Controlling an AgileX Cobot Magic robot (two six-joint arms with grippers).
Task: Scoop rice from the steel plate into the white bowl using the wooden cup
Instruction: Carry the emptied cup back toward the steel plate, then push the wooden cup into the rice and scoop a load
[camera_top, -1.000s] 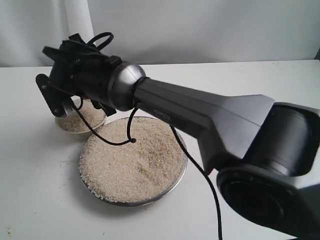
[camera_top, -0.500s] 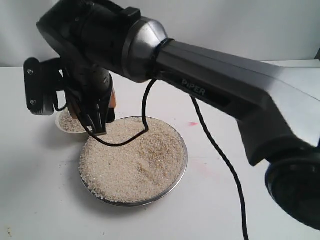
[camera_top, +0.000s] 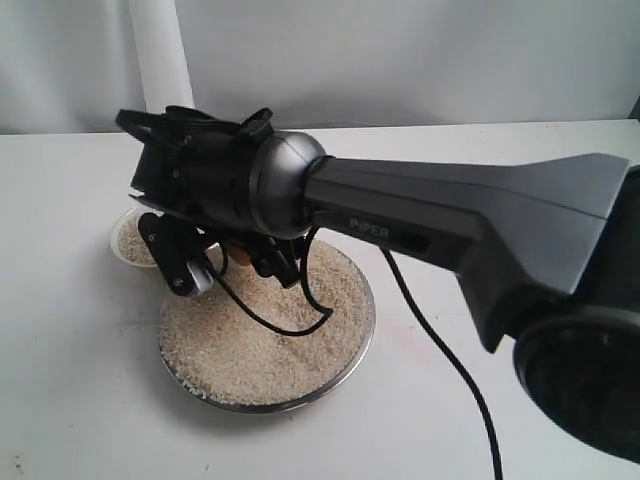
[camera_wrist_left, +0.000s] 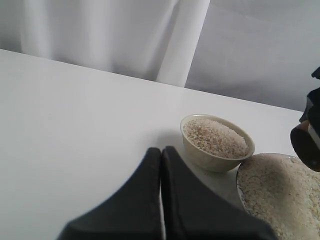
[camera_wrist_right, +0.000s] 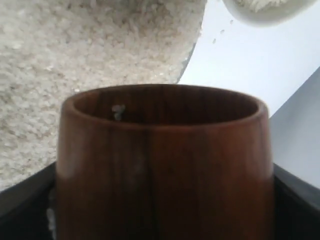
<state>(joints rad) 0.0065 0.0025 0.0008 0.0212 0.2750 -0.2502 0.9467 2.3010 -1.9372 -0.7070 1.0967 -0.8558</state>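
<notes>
My right gripper (camera_top: 228, 258) is shut on the wooden cup (camera_wrist_right: 165, 165), a reddish-brown barrel, and holds it low over the back left part of the steel plate (camera_top: 366, 325). The cup's dark inside shows only a couple of stuck grains. Rice (camera_top: 270, 340) fills the plate in a wide pale heap. The white bowl (camera_wrist_left: 216, 142), also heaped with rice, stands just beyond the plate's left rim and is partly hidden by the right wrist in the exterior view. My left gripper (camera_wrist_left: 161, 150) is shut and empty, over bare table a little short of the bowl.
The right arm (camera_top: 450, 225) stretches across the table from the right, and its black cable (camera_top: 440, 350) trails over the plate and the table. A white post (camera_top: 160, 55) and a pale curtain stand behind the bowl. A few loose grains lie beside the plate.
The right gripper was tipped over the white bowl, then rose upright, and has now swung down over the rice at the plate's back left, still holding the cup.
</notes>
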